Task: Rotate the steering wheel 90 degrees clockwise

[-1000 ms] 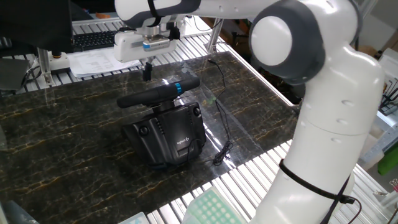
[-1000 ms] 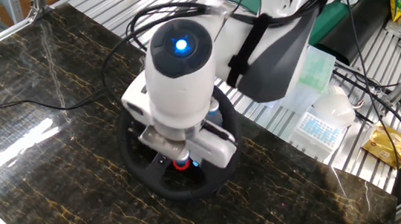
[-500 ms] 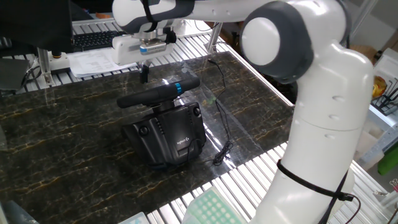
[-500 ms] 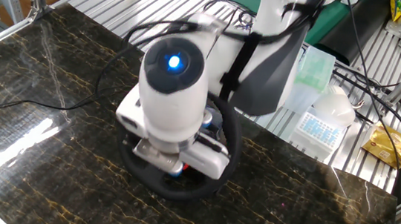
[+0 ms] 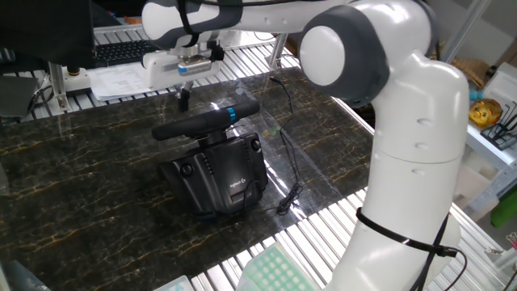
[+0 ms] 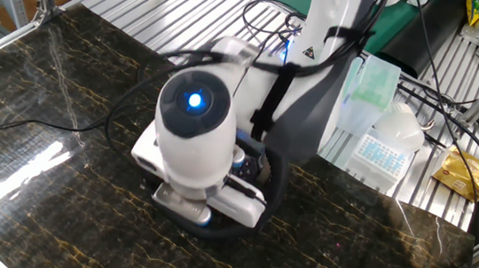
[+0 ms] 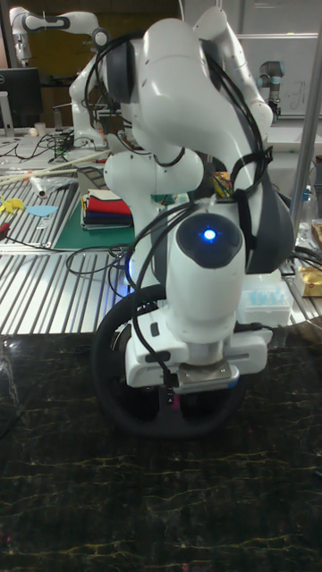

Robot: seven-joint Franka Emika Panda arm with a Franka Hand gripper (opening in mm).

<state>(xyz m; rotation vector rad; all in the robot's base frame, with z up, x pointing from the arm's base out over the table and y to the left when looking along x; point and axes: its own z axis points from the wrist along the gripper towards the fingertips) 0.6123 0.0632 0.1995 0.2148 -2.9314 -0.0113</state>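
Note:
The steering wheel point(image 5: 194, 125) shows edge-on in one fixed view, its black rim tilted on the boxy base point(image 5: 220, 174), with the blue stripe point(image 5: 232, 113) near the right end. My gripper point(image 5: 184, 99) hangs just beyond the rim's far side, clear of it, with the dark fingers together and nothing between them. In the other fixed view the white hand covers most of the steering wheel point(image 6: 275, 182). The tall fixed view shows the steering wheel point(image 7: 109, 380) as a ring behind the hand. My fingertips are hidden in both of those views.
A thin black cable point(image 5: 289, 166) runs from the base across the marble top to the right. A keyboard point(image 5: 121, 52) and papers point(image 5: 121, 81) lie on the slatted bench behind. A green rack point(image 5: 275, 271) sits at the front edge, and a tip box point(image 6: 378, 153) stands beside the arm's base.
My gripper has come down toward the rim, and the arm has swung with it. The steering wheel and its blue stripe have stayed put.

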